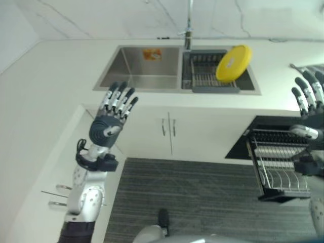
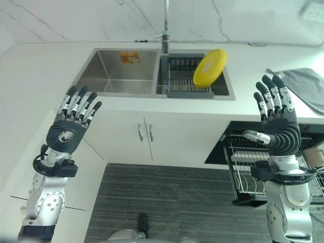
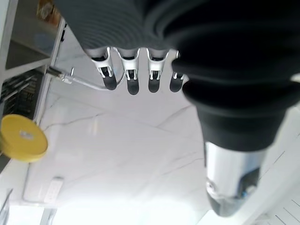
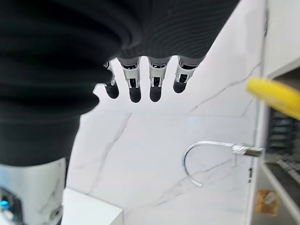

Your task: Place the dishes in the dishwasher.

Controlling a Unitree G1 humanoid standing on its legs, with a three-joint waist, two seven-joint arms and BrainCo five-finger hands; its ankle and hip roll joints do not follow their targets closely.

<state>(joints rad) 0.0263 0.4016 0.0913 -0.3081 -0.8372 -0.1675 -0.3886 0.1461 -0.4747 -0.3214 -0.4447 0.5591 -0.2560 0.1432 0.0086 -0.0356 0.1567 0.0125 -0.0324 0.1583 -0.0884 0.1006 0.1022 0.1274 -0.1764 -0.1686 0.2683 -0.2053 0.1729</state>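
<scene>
Yellow plate (image 1: 233,63) propped on edge in the dish rack (image 1: 205,76) sitting in the right basin of the sink (image 1: 136,73), leaning toward the back wall, untouched by either arm. Seen from the left eye: left robot hand (image 1: 115,109) raised over the bench (image 1: 45,86) in front of the left basin, fingers straight and spread, holding nothing. Faucet (image 1: 189,28) standing behind the divider between the basins. Dishwasher rack (image 1: 281,167) pulled out low on the right, tines bare where visible.

From the right eye: right robot hand (image 2: 276,114) lifted above the open dishwasher (image 2: 238,147), fingers straight and fanned, thumb out to the side, empty. Grey cloth (image 2: 304,83) lying on the bench to the right of the sink. White cabinet doors (image 2: 144,136) under the sink shut.

Left wrist view: dark-tipped fingers (image 3: 133,84) extended in a row, nothing between them and the thumb; plate visible beyond, well apart.

Right wrist view: fingers (image 4: 135,89) likewise straight and bare, plate edge (image 4: 276,96) showing off to the side, faucet past them.

Judged as barely begun: rack open and waiting, no dish loaded so far as can be seen, plate yet to be reached, gripped, carried across and slotted between the tines
</scene>
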